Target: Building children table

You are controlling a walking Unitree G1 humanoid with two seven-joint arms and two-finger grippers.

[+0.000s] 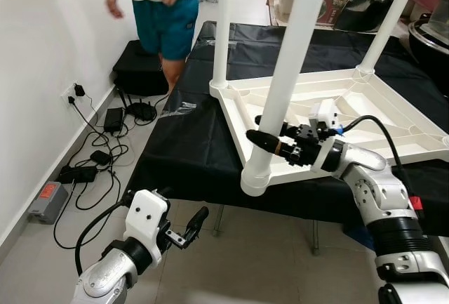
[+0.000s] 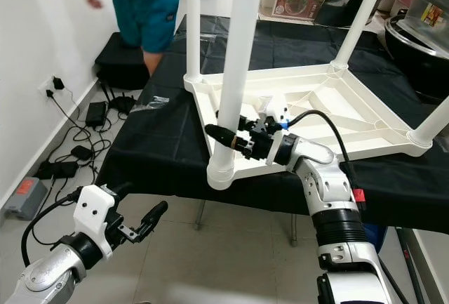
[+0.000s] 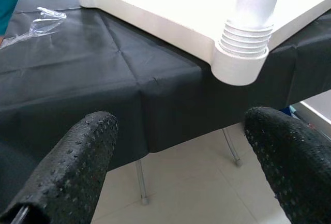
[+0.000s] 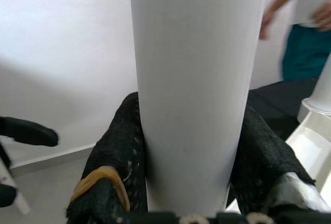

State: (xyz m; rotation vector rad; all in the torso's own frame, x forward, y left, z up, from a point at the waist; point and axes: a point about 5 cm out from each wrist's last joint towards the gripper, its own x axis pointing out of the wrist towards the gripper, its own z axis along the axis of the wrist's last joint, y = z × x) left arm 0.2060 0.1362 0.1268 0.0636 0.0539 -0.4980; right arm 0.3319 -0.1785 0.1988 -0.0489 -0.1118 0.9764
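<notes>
The right gripper is closed round the near table leg, one black finger on each side of the white tube, as the right wrist view shows plainly; the grasp sits low on the leg, just above the ribbed collar where it enters the near corner socket of the upturned white tabletop; the leg's long axis runs almost upright, leaning slightly right toward its top, so any seating or twisting move likely works along or about that axis, down into the socket; the tabletop lies underside up on the black-draped workbench, with two further legs standing at its far corners; the left gripper hangs lower and nearer, left of the socket, fingers spread and empty; a person stands far left.
</notes>
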